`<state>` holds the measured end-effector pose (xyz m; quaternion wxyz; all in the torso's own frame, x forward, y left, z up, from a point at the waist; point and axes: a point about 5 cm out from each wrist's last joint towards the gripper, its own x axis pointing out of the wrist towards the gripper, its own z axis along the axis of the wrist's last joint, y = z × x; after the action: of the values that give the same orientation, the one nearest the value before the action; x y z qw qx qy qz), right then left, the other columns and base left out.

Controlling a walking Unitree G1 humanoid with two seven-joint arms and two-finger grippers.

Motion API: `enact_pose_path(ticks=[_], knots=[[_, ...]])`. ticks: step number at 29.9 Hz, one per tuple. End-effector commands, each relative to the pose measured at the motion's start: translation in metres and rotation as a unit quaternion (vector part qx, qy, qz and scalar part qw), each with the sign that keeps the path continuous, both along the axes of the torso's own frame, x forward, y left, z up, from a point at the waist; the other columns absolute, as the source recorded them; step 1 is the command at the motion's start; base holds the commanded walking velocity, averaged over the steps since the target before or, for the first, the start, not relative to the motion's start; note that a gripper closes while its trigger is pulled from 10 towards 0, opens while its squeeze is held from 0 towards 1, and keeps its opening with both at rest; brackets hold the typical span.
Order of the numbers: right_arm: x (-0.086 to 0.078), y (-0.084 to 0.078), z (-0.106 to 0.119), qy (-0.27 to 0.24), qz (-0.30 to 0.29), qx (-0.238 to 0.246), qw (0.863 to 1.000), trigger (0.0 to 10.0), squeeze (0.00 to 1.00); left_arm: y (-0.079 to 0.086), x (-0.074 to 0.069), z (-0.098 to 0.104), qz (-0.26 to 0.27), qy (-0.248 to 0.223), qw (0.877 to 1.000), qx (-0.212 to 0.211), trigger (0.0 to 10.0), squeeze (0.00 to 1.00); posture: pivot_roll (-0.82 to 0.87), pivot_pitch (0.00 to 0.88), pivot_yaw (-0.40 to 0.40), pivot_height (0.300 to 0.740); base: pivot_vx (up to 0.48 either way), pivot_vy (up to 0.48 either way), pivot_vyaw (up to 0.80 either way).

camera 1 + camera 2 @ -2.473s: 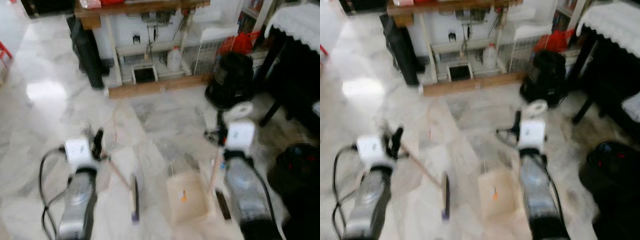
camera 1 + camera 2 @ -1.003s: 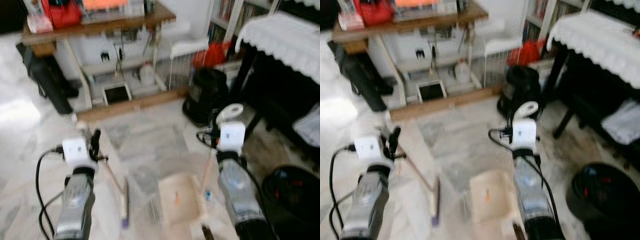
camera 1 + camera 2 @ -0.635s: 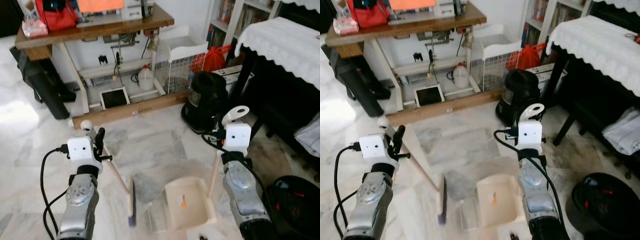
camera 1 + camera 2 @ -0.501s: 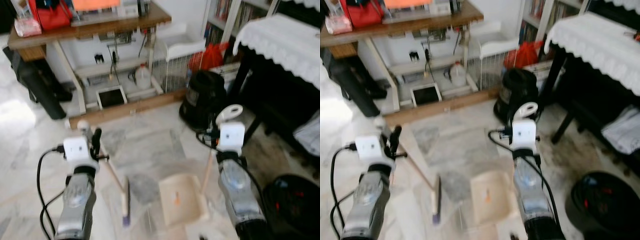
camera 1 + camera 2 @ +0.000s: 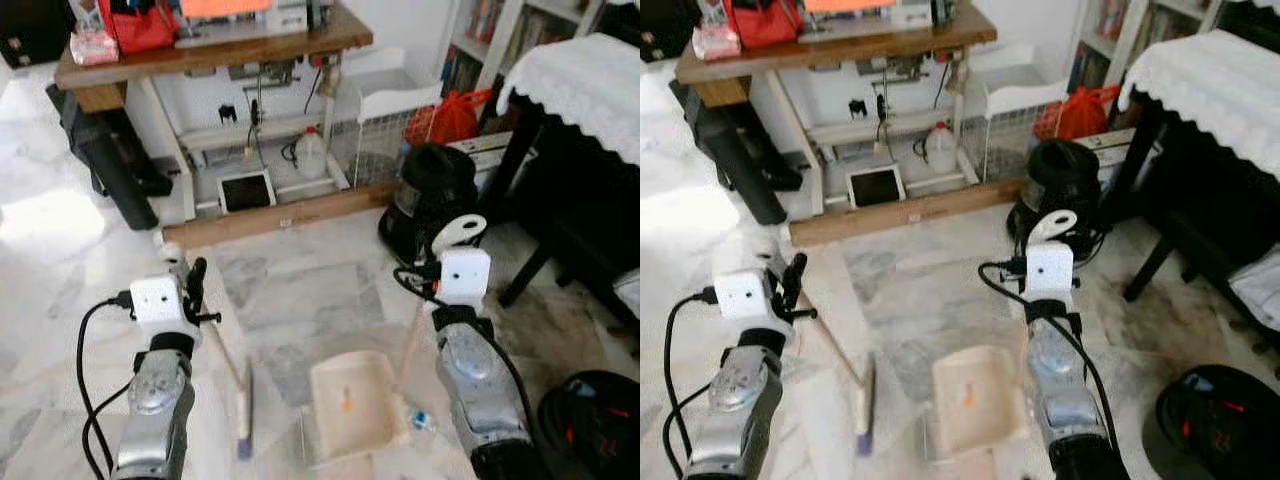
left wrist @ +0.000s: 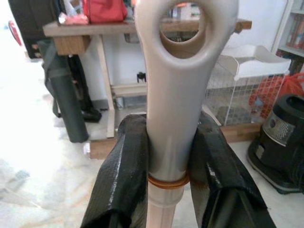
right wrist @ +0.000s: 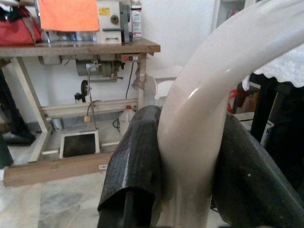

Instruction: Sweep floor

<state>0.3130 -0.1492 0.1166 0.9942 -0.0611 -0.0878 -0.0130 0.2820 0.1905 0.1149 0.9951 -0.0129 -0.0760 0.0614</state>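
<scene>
The left pincer (image 6: 166,166) was clamped on the broom (image 5: 241,400), whose head sat on the floor (image 5: 300,290) just left of the dustpan (image 5: 350,405). The right pincer (image 7: 185,156) was clamped on the dustpan's handle. The broom's long handle slanted down rightward, so the sweep would run toward the pan.

1. We find the small blue item (image 5: 420,419) beside the dustpan (image 5: 350,403) too small to identify.
2. Our broom (image 6: 183,95) handle's lower length is cut off at the left wrist view's edge.
</scene>
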Motion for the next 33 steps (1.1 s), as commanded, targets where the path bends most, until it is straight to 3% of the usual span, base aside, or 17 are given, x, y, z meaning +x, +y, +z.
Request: enact_pose_path(ticks=[1, 15, 33], knots=[[0.000, -0.003, 0.001, -0.006, -0.003, -0.009, 1.000, 10.0, 0.00, -0.001, 0.000, 0.007, -0.005, -0.017, 1.000, 0.006, 10.0, 0.00, 0.07, 0.106, 0.042, 0.740, 0.000, 0.000, 0.00], [-0.002, -0.007, -0.012, 0.007, -0.014, -0.051, 0.999, 10.0, 0.00, -0.003, -0.001, 0.005, -0.022, -0.009, 1.000, 0.004, 10.0, 0.00, 0.08, 0.125, 0.046, 0.740, 0.000, 0.000, 0.00], [-0.003, -0.003, -0.034, 0.032, -0.024, -0.052, 0.998, 10.0, 0.00, -0.009, 0.000, 0.009, -0.047, -0.007, 0.999, -0.003, 10.0, 0.00, 0.11, 0.167, 0.054, 0.740, 0.000, 0.000, 0.00]])
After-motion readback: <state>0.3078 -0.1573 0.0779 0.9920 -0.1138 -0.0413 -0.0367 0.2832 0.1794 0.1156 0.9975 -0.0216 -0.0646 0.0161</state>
